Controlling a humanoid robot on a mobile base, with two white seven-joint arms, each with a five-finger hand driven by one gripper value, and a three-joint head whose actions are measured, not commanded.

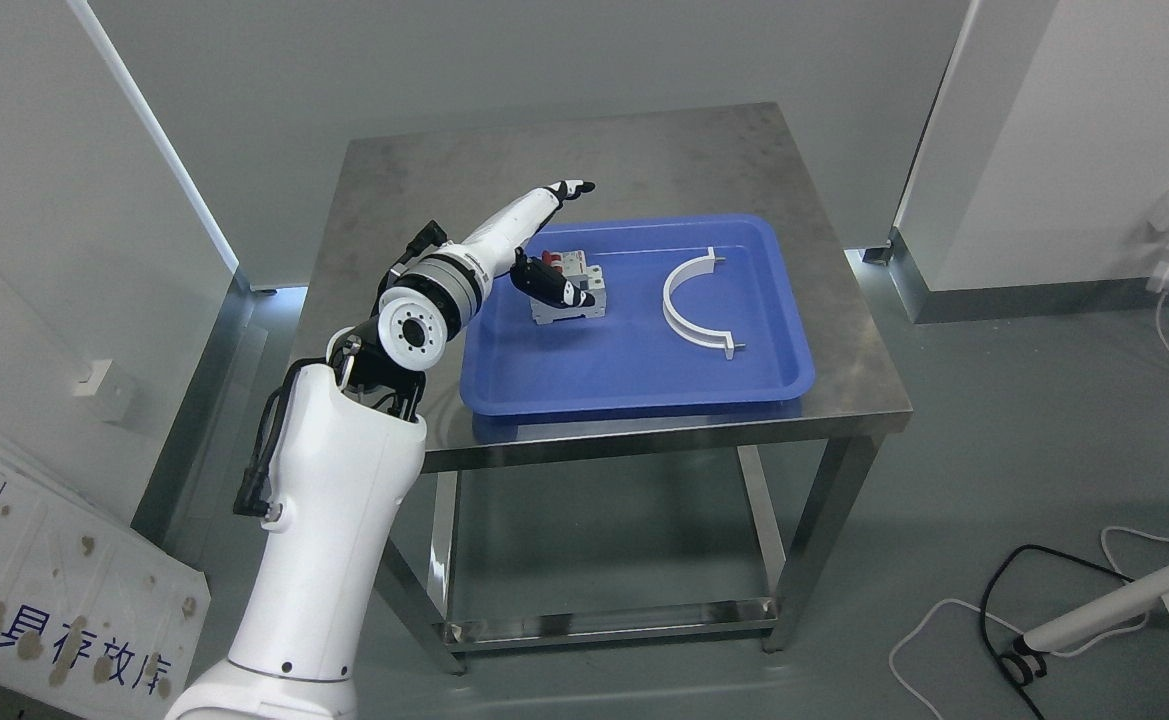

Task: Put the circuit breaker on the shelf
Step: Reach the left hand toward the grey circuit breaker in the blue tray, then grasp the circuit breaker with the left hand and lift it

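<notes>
- The circuit breaker (572, 290) is a small blocky unit with a pale grey-white body and red switch levers on top towards its far side.
- It stands in the left part of a blue tray (634, 380), on the tray floor, well apart from the tray's right wall.
- One breaker shows in the picture; there is also one white curved clamp piece (689, 312), a half ring with small tabs at both ends, lying flat in the tray to the right of the breaker and not touching it.
- One tray rests on one steel table (634, 160), which has a lower rail frame between its legs.
- The left hand (544, 240) reaches in over the tray's left edge from the white left arm (329, 520).
- Its black-tipped fingers (544, 280) curl down over the breaker's left and top side, while one finger points straight out over the table past the tray's far edge.
- The curled digits appear to touch the breaker, though from this angle a firm grip cannot be told for sure.
- At the lower right, a white tube-like part (1114, 605) and loose cables (994, 600) lie on the floor.
- A white board (54, 590) with printed signs leans at the lower left.
</notes>
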